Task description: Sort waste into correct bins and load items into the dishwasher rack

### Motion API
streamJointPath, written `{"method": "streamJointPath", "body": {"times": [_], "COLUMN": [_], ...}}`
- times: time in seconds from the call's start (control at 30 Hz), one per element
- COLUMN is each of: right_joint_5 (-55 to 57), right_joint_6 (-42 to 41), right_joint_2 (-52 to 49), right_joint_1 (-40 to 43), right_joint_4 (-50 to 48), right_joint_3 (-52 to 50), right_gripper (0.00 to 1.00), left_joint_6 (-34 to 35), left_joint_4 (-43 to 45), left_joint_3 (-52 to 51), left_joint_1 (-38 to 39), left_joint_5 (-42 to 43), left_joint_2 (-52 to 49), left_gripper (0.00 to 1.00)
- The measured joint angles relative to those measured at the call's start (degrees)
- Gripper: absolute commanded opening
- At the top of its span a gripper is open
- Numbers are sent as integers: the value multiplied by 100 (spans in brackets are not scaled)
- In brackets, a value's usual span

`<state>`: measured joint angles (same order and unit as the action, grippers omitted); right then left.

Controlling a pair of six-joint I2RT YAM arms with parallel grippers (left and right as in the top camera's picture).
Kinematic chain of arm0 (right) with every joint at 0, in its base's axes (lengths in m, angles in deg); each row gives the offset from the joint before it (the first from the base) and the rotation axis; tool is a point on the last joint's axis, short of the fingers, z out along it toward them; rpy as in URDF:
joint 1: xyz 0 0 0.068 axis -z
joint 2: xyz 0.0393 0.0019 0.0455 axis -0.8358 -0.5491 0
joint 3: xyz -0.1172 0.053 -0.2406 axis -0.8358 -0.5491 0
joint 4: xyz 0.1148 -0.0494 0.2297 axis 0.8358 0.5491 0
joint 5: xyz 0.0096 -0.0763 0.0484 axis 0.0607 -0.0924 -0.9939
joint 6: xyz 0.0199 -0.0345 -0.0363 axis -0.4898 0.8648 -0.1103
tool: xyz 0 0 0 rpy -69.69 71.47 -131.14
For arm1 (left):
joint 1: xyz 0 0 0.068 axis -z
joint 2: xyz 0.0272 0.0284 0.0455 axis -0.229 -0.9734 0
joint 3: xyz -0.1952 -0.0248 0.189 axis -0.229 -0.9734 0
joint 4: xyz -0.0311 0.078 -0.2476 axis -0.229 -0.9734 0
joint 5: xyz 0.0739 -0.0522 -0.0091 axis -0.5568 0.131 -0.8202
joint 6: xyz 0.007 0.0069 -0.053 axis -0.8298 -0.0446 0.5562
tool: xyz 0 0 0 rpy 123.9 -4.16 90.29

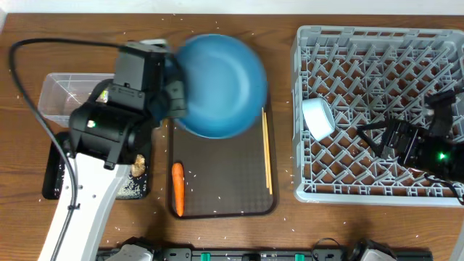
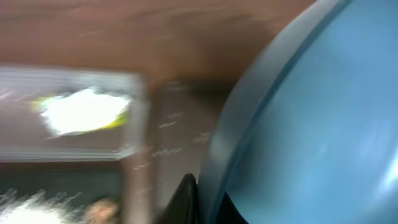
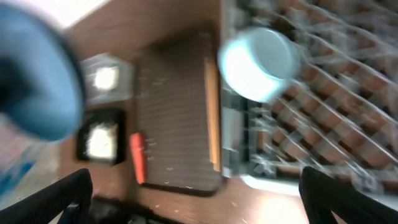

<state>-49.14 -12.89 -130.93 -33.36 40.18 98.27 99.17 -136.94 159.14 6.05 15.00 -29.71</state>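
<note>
My left gripper (image 1: 178, 97) is shut on the rim of the large blue plate (image 1: 221, 85) and holds it tilted above the back of the brown serving tray. In the left wrist view the fingers (image 2: 208, 196) pinch the plate (image 2: 311, 124). My right gripper (image 1: 371, 138) is open and empty over the grey rack (image 1: 377, 43). Its fingers (image 3: 199, 199) are spread wide. A white cup (image 1: 317, 118) lies in the rack's left side. The carrot (image 1: 177, 190) and the chopsticks (image 1: 267, 152) lie on the serving tray.
The clear tub (image 1: 58, 94) at back left holds a white napkin and a yellow wrapper (image 2: 84, 112). The black tray (image 1: 52, 181) holds rice and a brown chunk (image 1: 138, 167). Rice grains dot the brown serving tray (image 1: 217, 181) and the table.
</note>
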Motion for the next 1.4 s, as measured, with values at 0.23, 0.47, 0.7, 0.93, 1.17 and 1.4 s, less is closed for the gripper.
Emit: {"method": "streamJointPath", "body": {"times": [0.23, 0.47, 0.7, 0.93, 1.17, 1.4], "right_joint_5": [-1576, -1891, -835, -295, 203, 487], "right_joint_6": [907, 1115, 623, 131, -249, -474], "right_joint_2": [0, 0, -2, -205, -822, -970], "right_joint_1": [-260, -1180, -1969, -2715, -3340, -3447], "right_joint_4": [-282, -903, -1510, -2085, -2476, -2675], "right_joint_3": [0, 0, 0, 0, 0, 0], "right_gripper": [99, 89, 88, 62, 38, 14], "left_joint_6": [-321, -431, -446, -442, -446, -463], "left_joint_4": [184, 210, 332, 411, 433, 380], "left_joint_3": [0, 0, 0, 0, 0, -2], "left_joint_1": [702, 1021, 1019, 1086, 1220, 1224], "left_joint_5": [925, 1040, 1320, 1469, 1189, 1029], "left_joint_2": [0, -2, 0, 70, 181, 184], "left_gripper": [6, 6, 6, 6, 7, 24]}}
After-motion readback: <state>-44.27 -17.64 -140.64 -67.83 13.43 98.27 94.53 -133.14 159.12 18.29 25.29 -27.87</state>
